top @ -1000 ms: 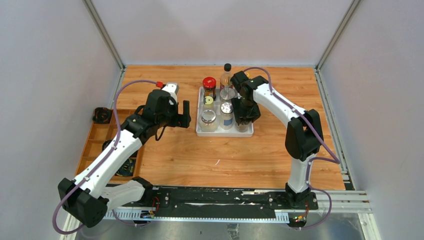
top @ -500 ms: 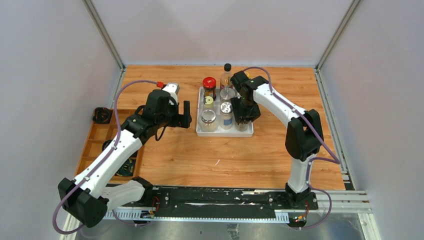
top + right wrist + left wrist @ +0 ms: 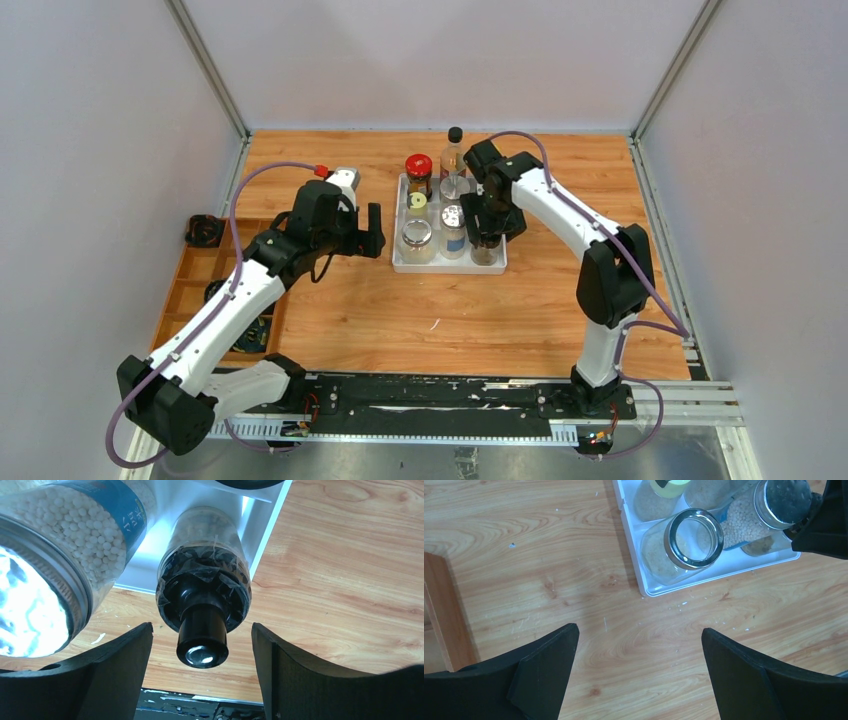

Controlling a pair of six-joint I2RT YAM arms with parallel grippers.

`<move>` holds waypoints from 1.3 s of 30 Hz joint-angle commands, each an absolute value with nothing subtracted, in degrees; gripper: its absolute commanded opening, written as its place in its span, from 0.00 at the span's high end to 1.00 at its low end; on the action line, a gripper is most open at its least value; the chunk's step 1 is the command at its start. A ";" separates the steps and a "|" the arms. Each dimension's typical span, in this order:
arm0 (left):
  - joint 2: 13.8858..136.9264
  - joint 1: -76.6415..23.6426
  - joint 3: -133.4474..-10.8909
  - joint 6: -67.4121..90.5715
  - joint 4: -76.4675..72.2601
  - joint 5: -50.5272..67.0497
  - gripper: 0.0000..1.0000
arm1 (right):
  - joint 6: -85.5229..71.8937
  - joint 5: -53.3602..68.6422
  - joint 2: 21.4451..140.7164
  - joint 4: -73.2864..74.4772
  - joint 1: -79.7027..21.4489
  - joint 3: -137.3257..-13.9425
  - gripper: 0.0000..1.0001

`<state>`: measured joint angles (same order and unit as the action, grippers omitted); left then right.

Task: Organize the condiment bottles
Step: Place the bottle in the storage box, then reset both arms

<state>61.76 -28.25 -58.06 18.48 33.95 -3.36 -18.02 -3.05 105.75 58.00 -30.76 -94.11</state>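
Well left of the white tray [image 3: 449, 267] you have the wooden compartment box [image 3: 190, 285]. Your left gripper [image 3: 636, 632] hangs over bare wood just off the tray's left side, spread wide and holding nothing. In the tray's left column stand a red-capped jar [image 3: 419, 164], a yellow-capped jar [image 3: 417, 201] and a silver-rimmed jar [image 3: 694, 537]. The blue-labelled jar [image 3: 75, 525] of white beads stands mid-tray. A black-topped bottle [image 3: 202, 580] occupies the tray's near right corner. Your right gripper [image 3: 201, 627] sits above it, fingers parted either side, clear of it.

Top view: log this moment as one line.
left gripper: open, over table beside tray | right gripper: open above black-cap bottle in tray corner
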 commanded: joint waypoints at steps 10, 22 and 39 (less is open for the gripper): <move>59.39 -27.90 -56.76 18.29 32.44 -0.37 0.00 | -16.85 -5.31 100.19 57.71 -31.64 -93.79 0.21; 56.27 -27.97 -50.14 19.37 23.67 5.11 0.00 | -15.12 -6.98 89.17 49.52 -31.60 -83.06 0.16; 53.88 -30.02 -47.70 18.44 21.25 3.27 0.00 | -12.51 -8.66 71.37 31.42 -31.64 -63.50 0.15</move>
<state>55.59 -28.58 -47.90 19.51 22.70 4.56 -13.78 -8.67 73.91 36.45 -30.79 -66.52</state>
